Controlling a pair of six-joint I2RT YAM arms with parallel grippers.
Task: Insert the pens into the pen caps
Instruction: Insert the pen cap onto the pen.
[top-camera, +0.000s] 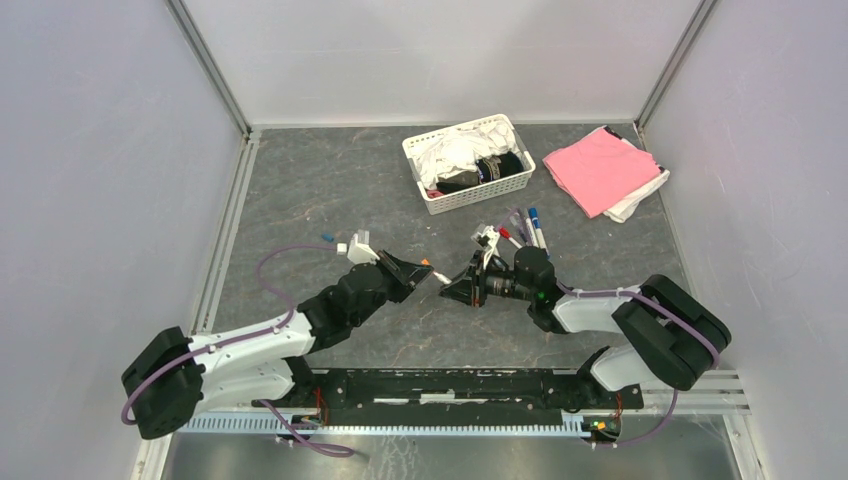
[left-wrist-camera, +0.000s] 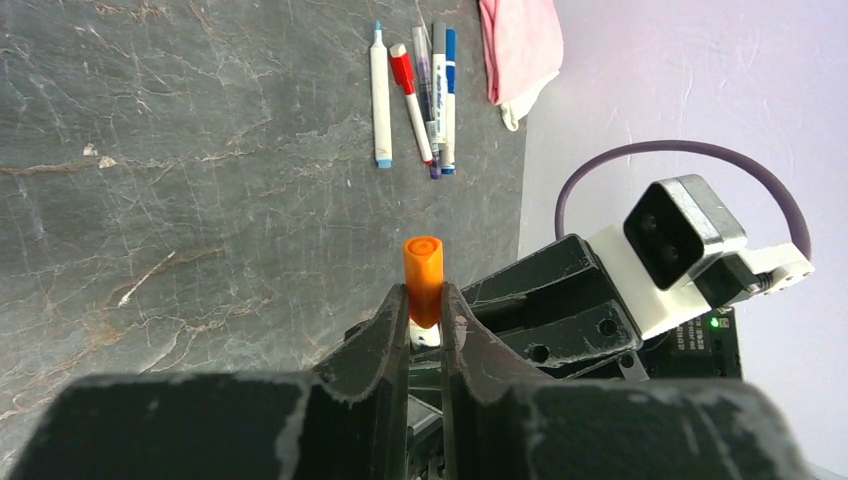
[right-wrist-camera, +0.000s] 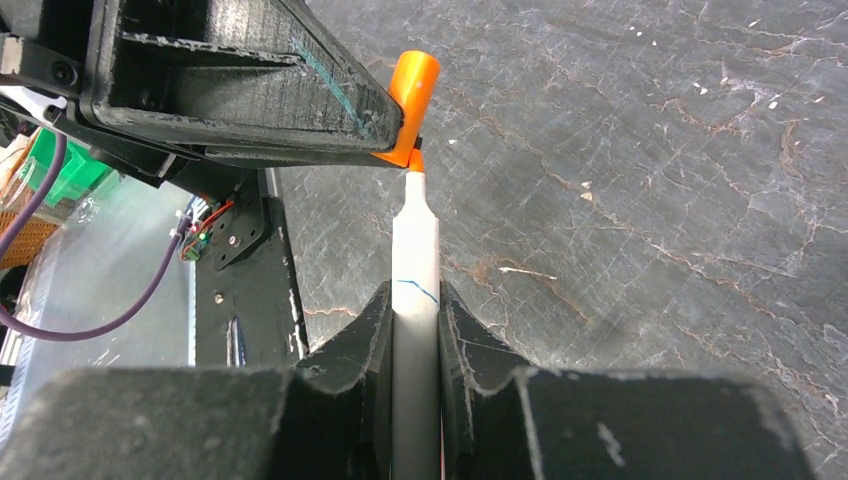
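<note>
Cap (left-wrist-camera: 423, 275) of orange plastic pinched between the fingers of the left gripper (left-wrist-camera: 425, 308), its upper part standing clear of the fingertips. Held above the table (top-camera: 330, 190), near the middle, in front of the arm bases.

White pen (right-wrist-camera: 415, 270) clamped tight in the right gripper (right-wrist-camera: 415, 312), barrel running straight out between the fingers, a thin blue mark across it. Orange nib right at the cap's lower end; cannot tell whether it has entered. Barrel clearly outside. Cap tilted slightly off the pen's line in the right wrist view. Grippers facing each other, tip to tip, very close.

Five more pens (left-wrist-camera: 425, 95) lying side by side on the table beyond the right gripper, between it and the basket (top-camera: 468, 165): one white with blue ends, one with a red end, one purple, one grey, one white and blue. Small blue cap (top-camera: 327, 238) alone on the table beyond the left gripper, a small white piece (top-camera: 341, 246) just beside it.

White cloth and something dark inside the basket. Pink cloth (top-camera: 598, 168) to its right, apart from it.
</note>
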